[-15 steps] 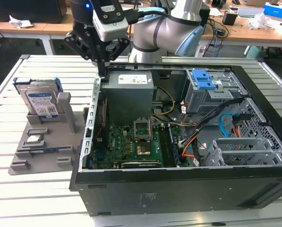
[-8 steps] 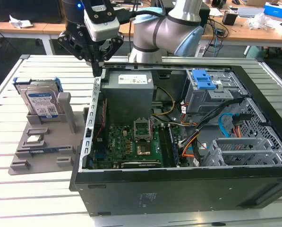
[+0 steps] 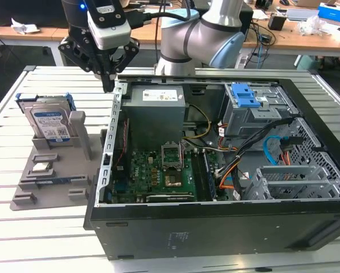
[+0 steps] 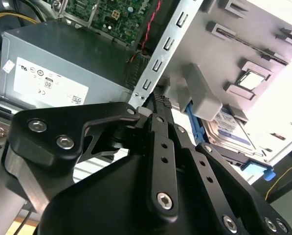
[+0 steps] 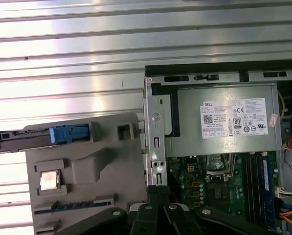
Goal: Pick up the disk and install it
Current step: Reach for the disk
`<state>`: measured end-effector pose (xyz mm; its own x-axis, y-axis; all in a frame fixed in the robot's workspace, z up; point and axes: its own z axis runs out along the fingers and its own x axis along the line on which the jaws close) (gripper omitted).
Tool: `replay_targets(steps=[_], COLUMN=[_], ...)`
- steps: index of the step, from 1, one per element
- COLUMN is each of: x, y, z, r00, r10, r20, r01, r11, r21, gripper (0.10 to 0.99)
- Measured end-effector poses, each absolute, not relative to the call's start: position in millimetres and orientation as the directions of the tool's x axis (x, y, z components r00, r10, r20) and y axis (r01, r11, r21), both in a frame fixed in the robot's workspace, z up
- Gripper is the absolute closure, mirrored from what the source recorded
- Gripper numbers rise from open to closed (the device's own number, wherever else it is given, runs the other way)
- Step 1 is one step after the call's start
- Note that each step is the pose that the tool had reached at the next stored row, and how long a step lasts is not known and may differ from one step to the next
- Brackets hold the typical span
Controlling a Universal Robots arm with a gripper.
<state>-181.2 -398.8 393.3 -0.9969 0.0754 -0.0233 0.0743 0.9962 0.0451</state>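
The black metal hand (image 3: 107, 85) hangs with its two slim fingers pressed together and nothing between them. It is just above the edge wall of the open black steel computer case (image 3: 215, 227), beside the grey box-shaped power supply (image 3: 155, 108).

The pick-up step is in hand, I judge, and the grasp is not yet made. The disk (image 3: 50, 122), a flat silver metal drive with a white-and-blue label and a bright blue plastic bracket, stands upright in a matte grey plastic holder (image 3: 56, 182). It is apart from the hand, toward the exterior view's left.

A grasp would call for parted fingers coming from above, because the holder hides the lower part of the drive. Its metal faces look smooth and hard. All rests on a pale slatted metal counter (image 3: 21, 239).
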Motion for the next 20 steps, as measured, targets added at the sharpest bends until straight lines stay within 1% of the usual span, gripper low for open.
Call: replay_targets(steps=[20], x=[-216], y=[-399], z=[393], r00=[-0.997], r10=[0.075], r20=[-0.023], r01=[0.074], r11=[0.996], r21=[0.045], gripper=[0.98])
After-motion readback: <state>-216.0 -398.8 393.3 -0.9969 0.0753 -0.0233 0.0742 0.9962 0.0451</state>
